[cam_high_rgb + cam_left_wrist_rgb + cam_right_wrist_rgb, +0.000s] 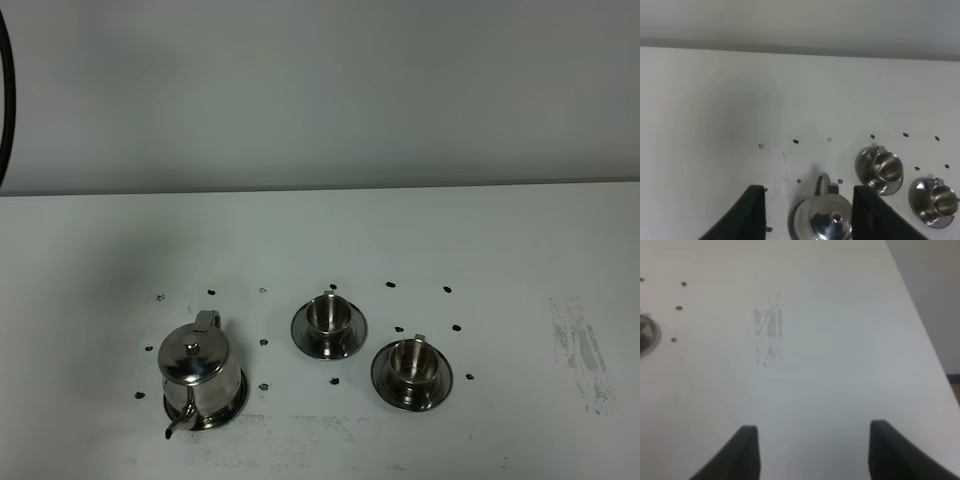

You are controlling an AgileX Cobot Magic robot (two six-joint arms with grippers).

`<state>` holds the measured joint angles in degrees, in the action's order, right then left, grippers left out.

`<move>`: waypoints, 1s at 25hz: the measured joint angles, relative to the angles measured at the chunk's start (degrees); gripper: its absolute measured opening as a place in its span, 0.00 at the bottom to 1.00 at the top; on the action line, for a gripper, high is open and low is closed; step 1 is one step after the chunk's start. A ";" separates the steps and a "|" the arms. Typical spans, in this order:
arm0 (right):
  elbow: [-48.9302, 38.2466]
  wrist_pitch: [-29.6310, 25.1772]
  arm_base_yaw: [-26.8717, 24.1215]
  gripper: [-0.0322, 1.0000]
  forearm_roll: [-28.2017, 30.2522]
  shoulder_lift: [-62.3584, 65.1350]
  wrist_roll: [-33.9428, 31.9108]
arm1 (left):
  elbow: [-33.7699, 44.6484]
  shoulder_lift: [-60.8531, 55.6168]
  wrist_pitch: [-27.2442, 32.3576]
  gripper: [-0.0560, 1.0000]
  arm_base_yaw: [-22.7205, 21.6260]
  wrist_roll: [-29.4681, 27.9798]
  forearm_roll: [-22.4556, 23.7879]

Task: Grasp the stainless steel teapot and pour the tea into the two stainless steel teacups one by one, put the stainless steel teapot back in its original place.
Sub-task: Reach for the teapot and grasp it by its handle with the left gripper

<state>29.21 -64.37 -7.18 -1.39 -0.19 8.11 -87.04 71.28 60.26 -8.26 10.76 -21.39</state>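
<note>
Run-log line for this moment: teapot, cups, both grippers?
teapot: upright on saucer, ungrasped | teacups: on own saucers | left gripper: open, teapot ahead | right gripper: open, over table

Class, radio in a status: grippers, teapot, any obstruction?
Left gripper open, facing teapot. Right gripper open, empty. Teapot on its saucer, untouched. Nothing in the way.

Left pincer (808, 200) open, right pincer (812, 437) open
</note>
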 joint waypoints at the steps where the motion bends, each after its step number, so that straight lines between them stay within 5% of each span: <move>1: -0.13 0.13 0.00 0.51 -0.21 0.00 0.07 | 0.00 0.00 0.00 0.49 0.00 0.16 0.00; 25: -0.32 0.56 0.00 0.51 -0.26 0.00 1.01 | 0.00 0.00 0.36 0.49 0.00 0.67 -0.05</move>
<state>28.88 -63.81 -7.18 -1.65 -0.19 9.12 -87.04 71.28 60.62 -8.26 11.43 -21.45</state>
